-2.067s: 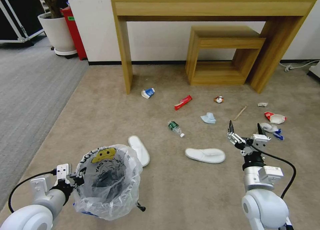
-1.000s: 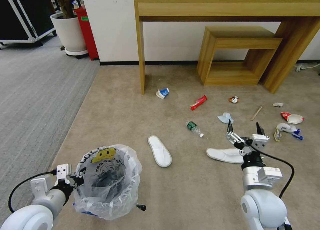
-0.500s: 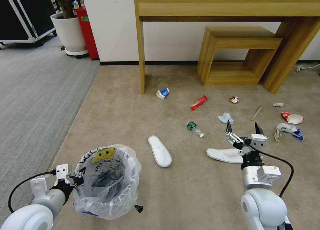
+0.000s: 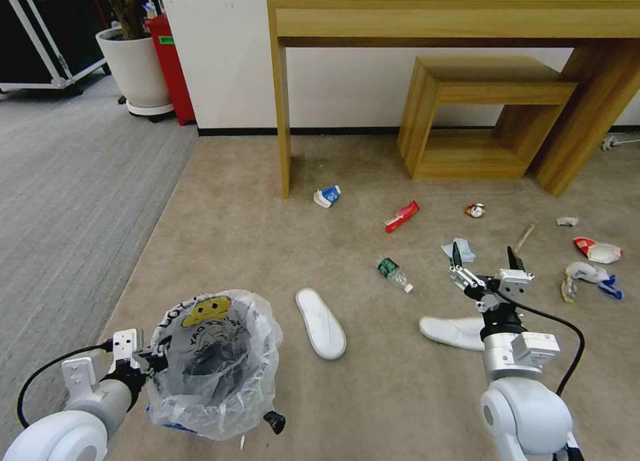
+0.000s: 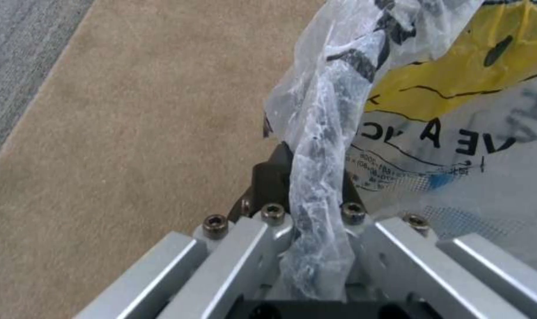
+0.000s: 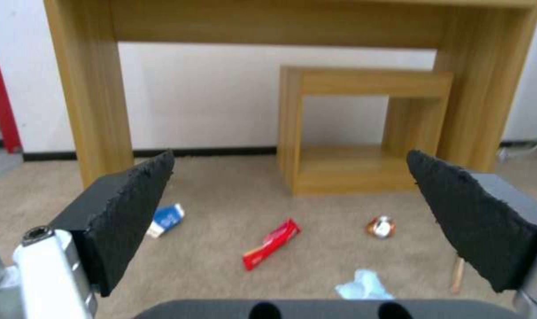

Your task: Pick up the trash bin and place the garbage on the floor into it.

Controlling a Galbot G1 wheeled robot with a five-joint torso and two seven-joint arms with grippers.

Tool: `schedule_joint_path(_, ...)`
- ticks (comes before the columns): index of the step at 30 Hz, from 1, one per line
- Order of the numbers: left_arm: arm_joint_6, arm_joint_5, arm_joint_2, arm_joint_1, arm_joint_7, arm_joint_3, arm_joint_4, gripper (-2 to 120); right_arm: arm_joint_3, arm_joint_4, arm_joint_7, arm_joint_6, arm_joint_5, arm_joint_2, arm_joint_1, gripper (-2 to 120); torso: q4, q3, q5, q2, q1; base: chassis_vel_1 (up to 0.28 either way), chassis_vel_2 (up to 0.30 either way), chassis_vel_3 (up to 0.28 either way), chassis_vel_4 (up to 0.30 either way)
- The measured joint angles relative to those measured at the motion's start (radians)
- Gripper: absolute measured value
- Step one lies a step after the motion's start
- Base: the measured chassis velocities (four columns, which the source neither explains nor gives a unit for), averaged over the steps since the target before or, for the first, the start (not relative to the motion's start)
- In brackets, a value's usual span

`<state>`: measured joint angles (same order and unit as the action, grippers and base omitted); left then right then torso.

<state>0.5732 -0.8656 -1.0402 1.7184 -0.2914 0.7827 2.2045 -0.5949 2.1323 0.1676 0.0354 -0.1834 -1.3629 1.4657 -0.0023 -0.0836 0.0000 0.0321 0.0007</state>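
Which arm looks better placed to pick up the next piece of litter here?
Probably the right. Its tool is open, empty and raised over the slipper and mask; the left tool is shut on the trash bin.

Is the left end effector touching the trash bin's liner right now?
Touching. In the left wrist view the left end effector is shut on a twisted fold of the trash bin liner, the plastic pinched between its fingers.

White arms, blk cables, silver wrists
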Motion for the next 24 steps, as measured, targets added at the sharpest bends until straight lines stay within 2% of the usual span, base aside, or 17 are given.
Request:
schedule_joint_path(6, 0.0, 0.001, 0.0, 0.001, 0.001, 0.0, -0.001, 1, 0.014, 0.01, 0.012, 0.062, -0.072, 0.015, -0.01, 100, 0.0, 0.0, 0.0001, 0.0, 0.0, -0.028, 0.018, 0.014, -0.023)
schedule_joint_path(14, -0.001, 0.005, -0.003, -0.001, 0.001, -0.004, -0.006, 1, 0.022, 0.026, 0.019, 0.195, -0.188, 0.05, -0.02, 100, 0.0001, 0.0, 0.0001, 0.0, 0.0, 0.0, 0.0, 0.0, 0.0)
schedule_joint_path(16, -0.001, 0.005, -0.003, -0.001, 0.001, -0.004, -0.006, 1, 0.022, 0.026, 0.019, 0.195, -0.188, 0.05, -0.02, 100, 0.0001, 0.0, 0.0001, 0.0, 0.0, 0.0, 0.0, 0.0, 0.0)
schedule_joint_path(17, -0.002, 0.008, -0.007, -0.005, 0.002, -0.007, -0.01, 1, 0.034, 0.033, 0.021, 0.352, -0.32, 0.083, -0.033, 100, 0.0, 0.0, 0.0001, 0.0, 0.0, 0.0, 0.0, 0.0, 0.0)
schedule_joint_path(18, -0.003, 0.01, -0.009, -0.006, 0.002, -0.008, -0.012, 1, 0.054, 0.023, 0.042, 0.42, -0.385, 0.107, -0.047, 100, -0.0006, 0.0, -0.0001, 0.0, 0.0, 0.0, 0.0, 0.0, 0.0)
schedule_joint_path(20, -0.005, 0.014, -0.013, -0.006, 0.002, -0.009, -0.015, 1, 0.109, -0.017, 0.103, 0.497, -0.486, 0.145, -0.079, 100, 0.0, 0.0, 0.0004, 0.0, 0.0, 0.0, 0.0, 0.0, 0.0)
schedule_joint_path(24, -0.005, 0.016, -0.017, -0.007, 0.002, -0.009, -0.016, 1, 0.156, -0.055, 0.142, 0.55, -0.556, 0.176, -0.109, 100, 0.0001, 0.0, -0.0002, 0.0, 0.0, 0.0, 0.0, 0.0, 0.0)
